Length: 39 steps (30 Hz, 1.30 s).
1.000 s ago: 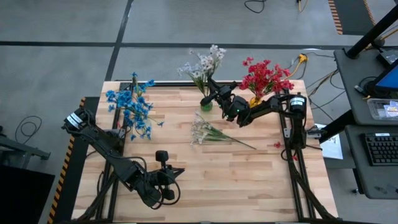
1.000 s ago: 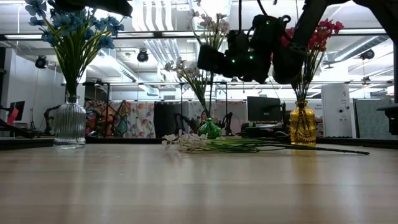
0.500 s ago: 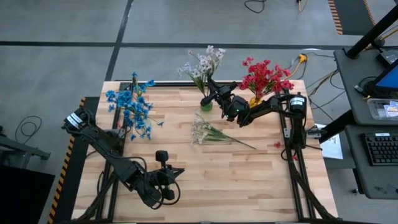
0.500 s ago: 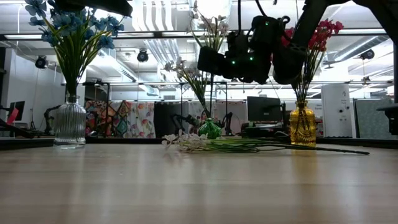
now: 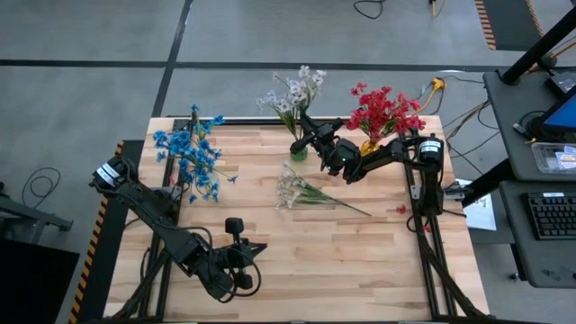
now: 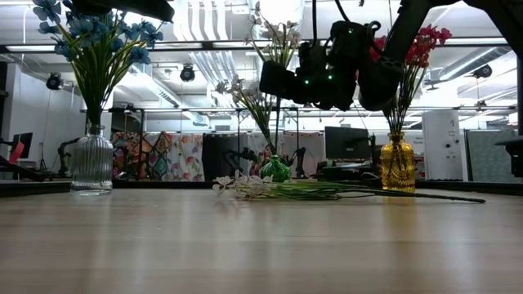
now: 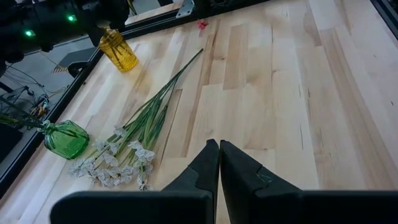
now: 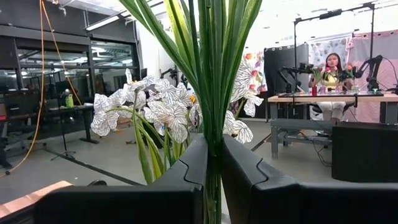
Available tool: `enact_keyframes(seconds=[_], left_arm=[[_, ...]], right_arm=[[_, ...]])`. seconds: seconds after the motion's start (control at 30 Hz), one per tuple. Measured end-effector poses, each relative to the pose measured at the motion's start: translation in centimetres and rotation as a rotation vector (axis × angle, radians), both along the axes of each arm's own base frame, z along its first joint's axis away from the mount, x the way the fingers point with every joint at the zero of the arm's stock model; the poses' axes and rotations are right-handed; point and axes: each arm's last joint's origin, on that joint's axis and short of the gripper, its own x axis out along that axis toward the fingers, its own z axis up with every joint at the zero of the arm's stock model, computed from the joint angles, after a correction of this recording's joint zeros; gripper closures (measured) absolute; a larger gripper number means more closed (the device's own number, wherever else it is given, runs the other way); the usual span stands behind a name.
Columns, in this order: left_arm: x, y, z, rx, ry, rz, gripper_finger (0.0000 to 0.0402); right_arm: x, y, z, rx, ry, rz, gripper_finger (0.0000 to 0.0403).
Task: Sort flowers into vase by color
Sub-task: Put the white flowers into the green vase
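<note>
While your right tool (image 5: pixel 307 142) pinches the white flowers' (image 5: pixel 292 93) stems over the green vase (image 5: pixel 299 153) at upper centre, more white flowers (image 5: pixel 292 190) lie mid-surface (image 5: pixel 360 261). Your left tool (image 5: pixel 256 247) waits closed and empty, lower left of centre.

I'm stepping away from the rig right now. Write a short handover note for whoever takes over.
Right gripper: shut on white stems, above the green vase.
Left gripper: shut, empty, parked at the table's near edge.
Done: blue flowers in the clear vase; red flowers in the yellow vase.
Left: seat the held bunch, then move the loose white bunch lying mid-table into the green vase.
</note>
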Motion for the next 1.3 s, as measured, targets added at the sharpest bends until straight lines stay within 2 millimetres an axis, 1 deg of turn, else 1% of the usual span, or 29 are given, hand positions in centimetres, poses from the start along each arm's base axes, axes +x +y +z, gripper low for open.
enact_keyframes(seconds=[0.17, 0.5, 0.63, 0.7, 0.77, 0.83, 0.9, 1.0, 1.03, 1.13, 1.2, 1.3], left_arm=[[0.0, 0.0, 0.0, 0.0, 0.0, 0.0, 0.0402], [0.0, 0.0, 0.0, 0.0, 0.0, 0.0, 0.0402], [0.0, 0.0, 0.0, 0.0, 0.0, 0.0, 0.0402], [0.0, 0.0, 0.0, 0.0, 0.0, 0.0, 0.0402], [0.0, 0.0, 0.0, 0.0, 0.0, 0.0, 0.0402], [0.0, 0.0, 0.0, 0.001, 0.001, 0.0, 0.0402], [0.0, 0.0, 0.0, 0.001, 0.001, 0.0, 0.0402], [0.0, 0.0, 0.0, 0.005, 0.005, 0.0, 0.0402], [0.0, 0.0, 0.0, 0.005, 0.005, 0.0, 0.0402], [0.0, 0.0, -0.1, 0.007, 0.007, 0.0, 0.0402], [-0.1, 0.1, -0.1, 0.01, 0.01, 0.0, 0.0402], [-0.1, 0.1, -0.1, 0.009, 0.01, 0.0, 0.0402]], right_arm=[[0.0, 0.0, 0.0, 0.001, -0.001, 0.001, 0.0367], [0.0, 0.0, 0.0, 0.006, -0.008, 0.003, 0.029], [0.0, 0.0, -0.1, 0.009, 0.002, 0.003, 0.0269], [0.1, 0.0, -0.2, 0.017, 0.006, 0.005, 0.0265], [0.1, 0.0, -0.2, 0.021, 0.001, 0.007, 0.0269], [0.1, 0.0, -0.2, 0.022, -0.001, 0.007, 0.0287], [0.1, 0.0, -0.2, 0.021, -0.001, 0.007, 0.0315], [0.0, 0.0, -0.1, 0.014, -0.009, 0.007, 0.0371], [0.0, 0.1, 0.0, 0.009, -0.013, 0.006, 0.038], [0.0, 0.4, 0.2, 0.008, -0.022, 0.002, 0.0381], [0.0, 0.7, 0.4, 0.013, -0.025, -0.034, 0.0381], [-0.1, 1.7, 1.4, -0.036, -0.024, -0.042, 0.0381]])
